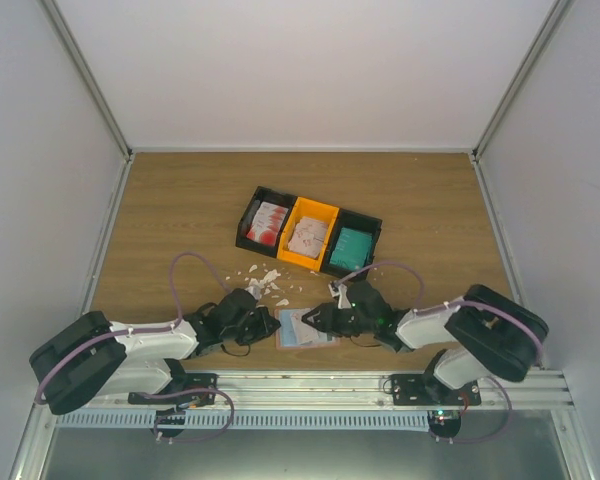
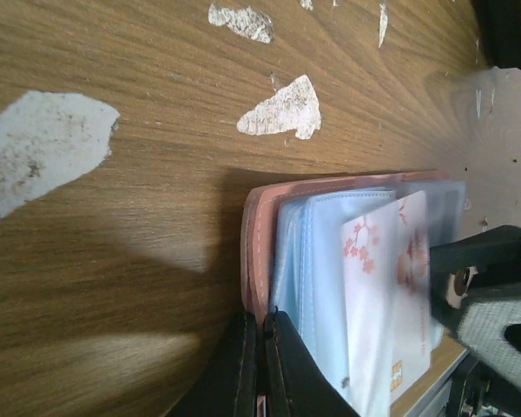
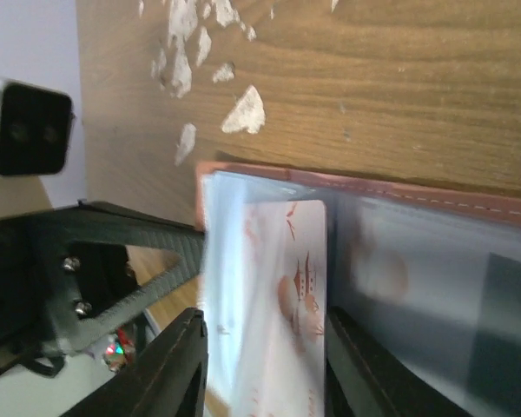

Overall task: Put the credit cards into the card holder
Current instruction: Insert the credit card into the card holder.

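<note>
The salmon-pink card holder lies open near the table's front edge, between both arms. My left gripper is shut on the pink cover edge of the card holder. A white credit card with red blossom print sits in the holder's clear sleeves. My right gripper is open, one finger on each side of that credit card, over the card holder. More credit cards lie in the tray, some of them teal.
A black-and-orange three-compartment tray stands behind the holder, mid-table. Several white scraps are scattered between tray and holder, and scraps lie close to the left gripper. The right gripper's fingers reach in from the holder's right side.
</note>
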`<state>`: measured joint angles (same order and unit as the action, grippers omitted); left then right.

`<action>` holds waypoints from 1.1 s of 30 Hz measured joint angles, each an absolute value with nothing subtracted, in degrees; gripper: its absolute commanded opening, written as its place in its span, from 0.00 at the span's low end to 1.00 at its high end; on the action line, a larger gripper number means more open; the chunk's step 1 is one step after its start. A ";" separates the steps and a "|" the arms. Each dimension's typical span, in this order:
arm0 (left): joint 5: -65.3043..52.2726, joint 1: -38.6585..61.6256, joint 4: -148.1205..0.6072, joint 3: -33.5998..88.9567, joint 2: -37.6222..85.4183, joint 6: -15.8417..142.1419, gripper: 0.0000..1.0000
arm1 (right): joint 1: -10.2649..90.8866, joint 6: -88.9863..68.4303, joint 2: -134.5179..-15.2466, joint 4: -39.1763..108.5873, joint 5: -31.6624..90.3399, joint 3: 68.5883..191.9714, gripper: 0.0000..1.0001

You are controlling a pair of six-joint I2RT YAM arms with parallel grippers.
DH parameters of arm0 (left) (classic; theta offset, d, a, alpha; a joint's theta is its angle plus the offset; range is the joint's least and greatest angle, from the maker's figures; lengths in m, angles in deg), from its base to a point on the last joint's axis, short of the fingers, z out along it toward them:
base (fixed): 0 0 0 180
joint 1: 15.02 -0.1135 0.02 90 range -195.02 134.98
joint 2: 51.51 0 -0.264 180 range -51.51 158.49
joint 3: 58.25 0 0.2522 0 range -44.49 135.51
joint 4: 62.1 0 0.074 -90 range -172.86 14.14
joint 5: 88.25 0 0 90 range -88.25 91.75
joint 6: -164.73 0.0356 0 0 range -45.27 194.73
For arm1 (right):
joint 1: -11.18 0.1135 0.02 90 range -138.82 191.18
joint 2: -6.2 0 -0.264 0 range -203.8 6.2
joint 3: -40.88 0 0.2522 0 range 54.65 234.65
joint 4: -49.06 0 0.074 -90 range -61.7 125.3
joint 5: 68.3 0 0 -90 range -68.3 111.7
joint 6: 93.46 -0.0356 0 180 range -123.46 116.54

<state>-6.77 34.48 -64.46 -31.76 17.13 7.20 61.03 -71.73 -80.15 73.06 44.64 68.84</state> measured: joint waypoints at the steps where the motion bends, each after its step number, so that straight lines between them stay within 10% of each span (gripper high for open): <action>1: -6.94 34.52 -64.46 -31.78 17.13 7.16 0.00 | 61.18 -71.10 -78.44 70.87 43.78 69.24 0.45; 26: -7.97 34.79 -75.70 -33.66 6.49 8.47 0.23 | 65.03 -59.97 -71.99 44.12 32.72 78.22 0.35; 33: -10.59 34.79 -77.77 -33.46 4.09 11.16 0.14 | 65.18 -56.89 -72.02 40.97 32.75 79.88 0.39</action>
<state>-10.59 34.79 -77.77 -33.46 4.09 11.16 65.18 -56.89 -72.02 40.97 32.75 79.88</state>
